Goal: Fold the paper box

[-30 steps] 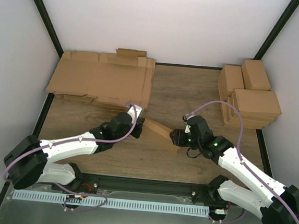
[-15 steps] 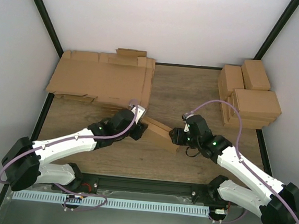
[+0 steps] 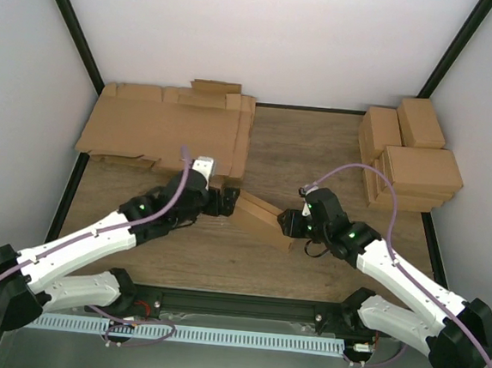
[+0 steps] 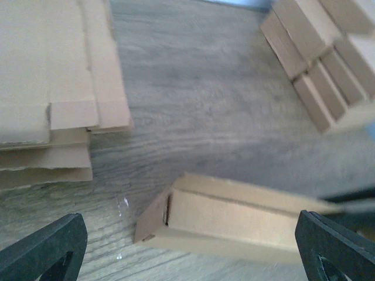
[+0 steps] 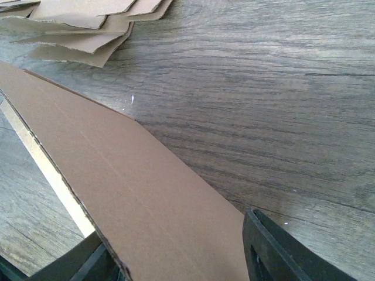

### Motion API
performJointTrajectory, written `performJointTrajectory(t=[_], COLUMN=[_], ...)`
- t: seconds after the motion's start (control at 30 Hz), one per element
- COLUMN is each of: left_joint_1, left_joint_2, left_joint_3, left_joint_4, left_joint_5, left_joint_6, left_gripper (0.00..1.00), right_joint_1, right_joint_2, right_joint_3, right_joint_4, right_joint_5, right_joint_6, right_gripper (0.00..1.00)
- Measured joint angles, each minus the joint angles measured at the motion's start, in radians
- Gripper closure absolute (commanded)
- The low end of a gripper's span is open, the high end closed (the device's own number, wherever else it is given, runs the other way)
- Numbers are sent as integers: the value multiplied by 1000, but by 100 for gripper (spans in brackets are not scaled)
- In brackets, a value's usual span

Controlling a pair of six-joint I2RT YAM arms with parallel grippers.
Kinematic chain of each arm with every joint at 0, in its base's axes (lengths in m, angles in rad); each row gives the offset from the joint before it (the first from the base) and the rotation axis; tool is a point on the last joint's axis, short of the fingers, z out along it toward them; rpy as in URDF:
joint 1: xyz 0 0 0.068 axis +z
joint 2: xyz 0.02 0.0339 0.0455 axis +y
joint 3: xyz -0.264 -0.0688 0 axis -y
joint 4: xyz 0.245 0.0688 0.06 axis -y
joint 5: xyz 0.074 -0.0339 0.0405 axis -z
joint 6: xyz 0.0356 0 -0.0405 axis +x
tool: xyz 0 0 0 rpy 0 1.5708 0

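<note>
**Paper box gripped on the right, left gripper wide**

Your plain brown cardboard paper box, folded into a long narrow shape, lies at a slant near the middle of the wooden table, between the two arms. Your right gripper is clamped on its right, nearer end. In the right wrist view the brown panel runs between its black fingers. Your left gripper sits just off the box's left, farther end with its jaws spread wide. Its fingers stand at either edge of its wrist view, with the box's open end ahead and neither finger visibly on it. The pile of flat brown cardboard sheets lies far left, and the stack of closed brown cardboard boxes far right.
</note>
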Motion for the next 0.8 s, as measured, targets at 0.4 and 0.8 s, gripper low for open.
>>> performJointTrajectory(t=[0.4, 0.8], left_joint_1=[183, 213], left_joint_2=[-2, 110], left_joint_3=[-43, 139], left_joint_4=[43, -42], left_joint_5=[275, 320], left_joint_6=[-591, 14], left_gripper=[24, 48], right_joint_1=[0, 0], right_joint_2=[0, 2], right_joint_3=[0, 2], right_joint_4=[0, -1], right_joint_5=[-5, -11], right_joint_6=[-3, -6], right_gripper=[49, 49])
